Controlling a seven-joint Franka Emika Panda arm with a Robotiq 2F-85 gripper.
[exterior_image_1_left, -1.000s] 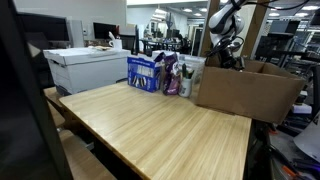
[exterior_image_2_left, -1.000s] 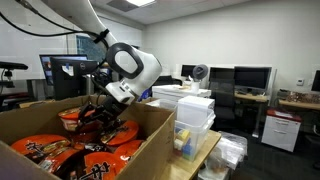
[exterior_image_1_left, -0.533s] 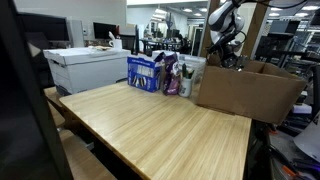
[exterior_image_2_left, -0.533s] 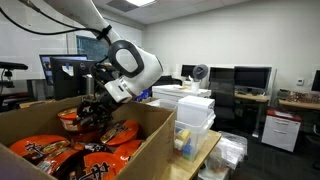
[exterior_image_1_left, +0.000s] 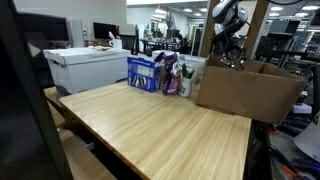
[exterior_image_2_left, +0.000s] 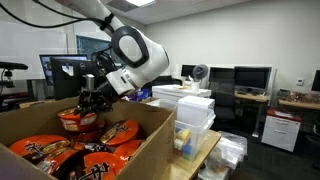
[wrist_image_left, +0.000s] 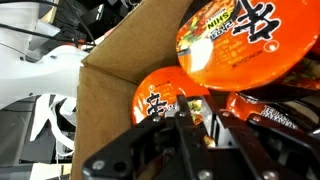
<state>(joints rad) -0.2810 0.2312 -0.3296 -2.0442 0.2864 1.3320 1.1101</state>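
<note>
My gripper (wrist_image_left: 200, 112) hangs inside an open cardboard box (exterior_image_2_left: 150, 125) of orange instant noodle packs. Its black fingers are shut, above a small orange noodle cup (wrist_image_left: 160, 98). In an exterior view the gripper (exterior_image_2_left: 90, 104) sits just above that cup (exterior_image_2_left: 73, 121) at the box's far corner. A large orange noodle bowl (wrist_image_left: 250, 40) lies beside it, and more bowls (exterior_image_2_left: 120, 131) fill the box. From across the table, the gripper (exterior_image_1_left: 232, 57) hovers over the box (exterior_image_1_left: 245, 92), whose wall hides its fingertips.
The box stands at the far end of a wooden table (exterior_image_1_left: 160, 125). Snack packages (exterior_image_1_left: 165, 72) stand next to it, and a white storage box (exterior_image_1_left: 85, 68) is behind. A clear plastic bin stands close by the box, with desks and monitors (exterior_image_2_left: 250, 78) beyond.
The fingers have closed from partly open to shut. The wrist has risen and shifted toward the box's far corner, over the small cup.
</note>
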